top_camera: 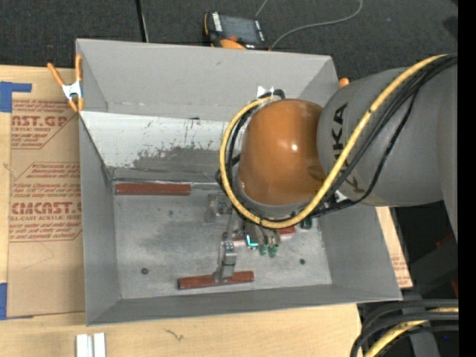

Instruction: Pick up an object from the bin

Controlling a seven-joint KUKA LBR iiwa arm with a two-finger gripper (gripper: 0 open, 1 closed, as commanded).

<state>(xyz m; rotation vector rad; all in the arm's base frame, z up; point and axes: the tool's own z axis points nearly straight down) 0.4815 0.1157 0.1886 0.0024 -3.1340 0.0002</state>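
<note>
Lying along the lower edge of the floor of the grey metal bin (149, 244), a flat, reddish-brown bar (201, 281) runs left to right, close to the near wall but clear of it. The fingers (226, 262) come straight down onto this bar right of its middle, their tips at its upper edge. From this angle I cannot tell how far apart they stand, or whether they have hold of the bar. The bar's left end pokes out free, and a shorter stub shows to the right of the fingers.

Left of the fingers the floor is bare and scuffed, giving wide open room out to the left wall. On the right there is less room, since the arm's body overhangs that part of the floor.

Farther back, a second flat reddish-brown strip (152, 189) lies tight along the far edge of the floor, where the sloping back wall meets it, well apart from the first. Above the fingers sits the rounded orange cover (279, 151), ringed by black and yellow cables, and the grey arm (401, 140) reaches in over the right rim.
</note>
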